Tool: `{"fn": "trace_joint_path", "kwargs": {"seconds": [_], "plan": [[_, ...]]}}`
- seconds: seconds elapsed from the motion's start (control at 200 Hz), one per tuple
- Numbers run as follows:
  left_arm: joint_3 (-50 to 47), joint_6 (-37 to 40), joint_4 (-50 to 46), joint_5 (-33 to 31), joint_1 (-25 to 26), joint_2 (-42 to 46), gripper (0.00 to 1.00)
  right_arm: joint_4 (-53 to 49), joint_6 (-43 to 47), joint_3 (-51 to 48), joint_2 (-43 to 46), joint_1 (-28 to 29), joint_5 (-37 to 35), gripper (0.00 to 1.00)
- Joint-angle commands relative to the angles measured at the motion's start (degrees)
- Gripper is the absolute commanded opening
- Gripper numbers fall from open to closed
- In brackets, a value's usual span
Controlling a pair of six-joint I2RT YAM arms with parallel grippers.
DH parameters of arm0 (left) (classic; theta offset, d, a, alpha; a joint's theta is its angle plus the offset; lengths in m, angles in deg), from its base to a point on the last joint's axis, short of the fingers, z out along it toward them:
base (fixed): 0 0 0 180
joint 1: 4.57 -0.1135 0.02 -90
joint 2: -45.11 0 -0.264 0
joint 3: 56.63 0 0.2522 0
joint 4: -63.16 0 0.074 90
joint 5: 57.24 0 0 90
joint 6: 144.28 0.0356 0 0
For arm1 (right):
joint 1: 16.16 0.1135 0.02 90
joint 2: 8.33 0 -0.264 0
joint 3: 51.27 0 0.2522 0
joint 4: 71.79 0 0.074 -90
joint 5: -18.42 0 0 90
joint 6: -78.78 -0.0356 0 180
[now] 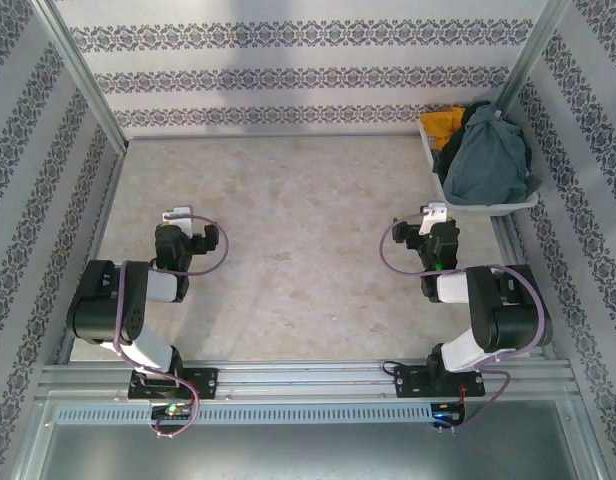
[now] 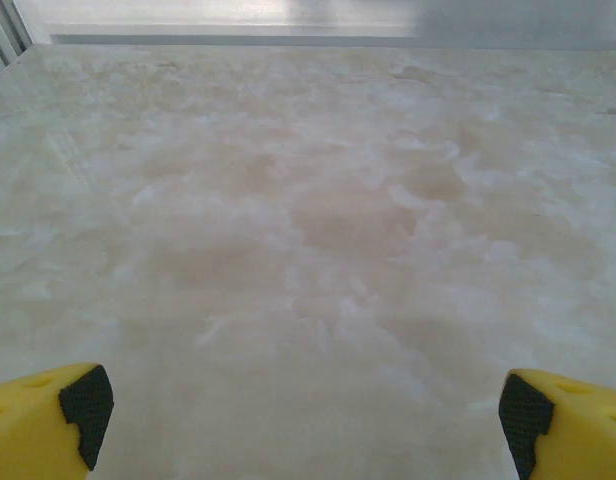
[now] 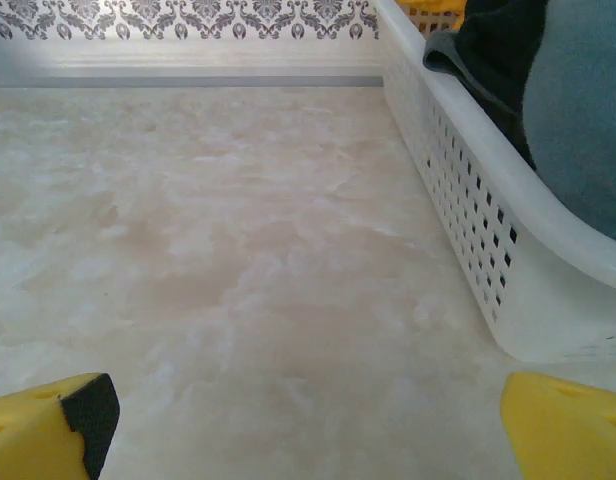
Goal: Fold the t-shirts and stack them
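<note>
At two o'clock in the top view, a white tray (image 1: 488,208) sits in the far right corner of the table (image 1: 308,220) and holds the t-shirts in a heap. The slate blue-grey t-shirt (image 1: 488,160) lies on top, with the mustard yellow t-shirt (image 1: 443,125) at its eleven o'clock. The black t-shirt (image 1: 454,152) seems to lie beneath, mostly buried. The left gripper (image 1: 176,214) is at nine o'clock and the right gripper (image 1: 435,211) at three, near the tray.

In the left wrist view, the yellow fingers (image 2: 48,420) stand spread wide, with bare marbled table between them.

In the right wrist view, the jaws are likewise wide apart over bare table. The tray's perforated wall runs toward one o'clock, with blue-grey and black cloth drooping over its rim.
</note>
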Motion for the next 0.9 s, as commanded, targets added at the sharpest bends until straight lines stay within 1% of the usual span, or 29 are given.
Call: {"fn": "trace_joint_path", "kwargs": {"seconds": [0.0,0.49,0.53,0.595,0.639,0.669,0.714,0.779,0.819,0.844,0.879,0.899], "plan": [[0.9,1.2,-0.9,0.9,0.6,0.4,1.00,1.2,-0.5,0.8,0.0,-0.4,1.6,0.98],[0.9,1.2,-0.8,0.8,0.6,0.3,1.00,1.1,-0.4,0.9,0.0,-0.4,1.6,0.98],[0.9,1.2,-0.9,0.9,0.6,0.4,1.00,1.5,-0.2,0.6,0.2,0.2,0.1,0.98],[0.2,0.7,0.6,-0.4,0.6,0.8,1.00,1.5,1.4,-0.4,2.9,2.5,-4.8,0.98],[-1.3,0.2,1.8,-2.6,0.7,2.6,1.00,-1.2,3.0,-0.5,6.5,4.6,-8.8,0.98],[-1.7,-0.2,0.9,-4.9,1.1,4.8,1.00,-3.0,4.3,-0.5,9.4,6.6,-11.9,0.98],[-1.7,-0.2,-2.8,-9.0,2.0,9.2,1.00,-5.7,6.0,-0.2,14.1,9.6,-17.2,0.98],[0.2,0.7,-11.2,-15.5,4.9,16.3,1.00,-10.1,6.7,2.2,21.6,13.3,-23.5,0.98],[2.1,0.8,-14.9,-19.1,6.8,20.2,1.00,-17.0,5.5,6.5,25.6,15.8,-28.1,0.98],[3.6,0.5,-17.1,-21.5,8.2,22.7,1.00,-24.5,3.2,11.3,27.5,16.7,-30.1,0.98],[7.4,-2.7,-22.8,-24.9,9.8,25.4,1.00,-36.8,-1.2,17.9,29.5,16.8,-27.5,0.98],[9.9,-6.5,-27.9,-25.3,9.9,26.7,1.00,-41.7,-3.5,21.2,30.1,16.3,-23.8,0.98]]}}
